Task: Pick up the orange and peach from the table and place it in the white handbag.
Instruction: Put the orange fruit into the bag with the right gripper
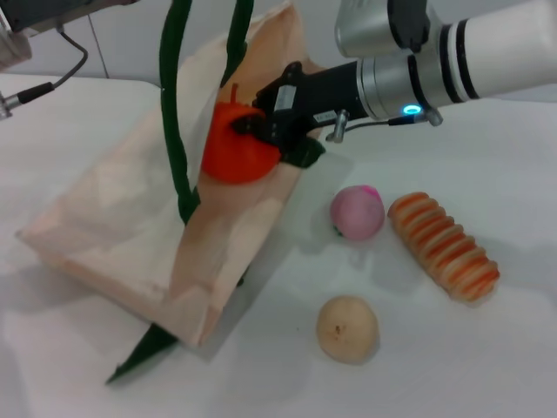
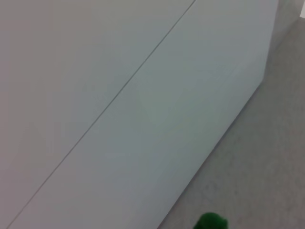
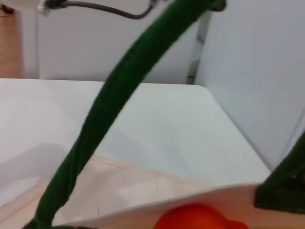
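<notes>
The orange [image 1: 228, 152] is held at the raised mouth of the white handbag [image 1: 122, 218], with my right gripper [image 1: 254, 124] shut on it from the right. In the right wrist view the orange [image 3: 200, 218] shows just past the bag's cream rim [image 3: 143, 202]. The dark green straps [image 1: 177, 113] rise out of the top of the head view. To the right of the bag, the pink peach [image 1: 357, 212] rests on the table. Only part of my left arm [image 1: 35, 26] shows at the top left; its gripper is out of view.
A beige-tan ball [image 1: 346, 327] lies near the front, and a striped ridged roll [image 1: 444, 246] lies right of the peach. One strap end [image 1: 139, 353] trails on the white table in front of the bag. The left wrist view shows a wall and a green scrap [image 2: 209, 222].
</notes>
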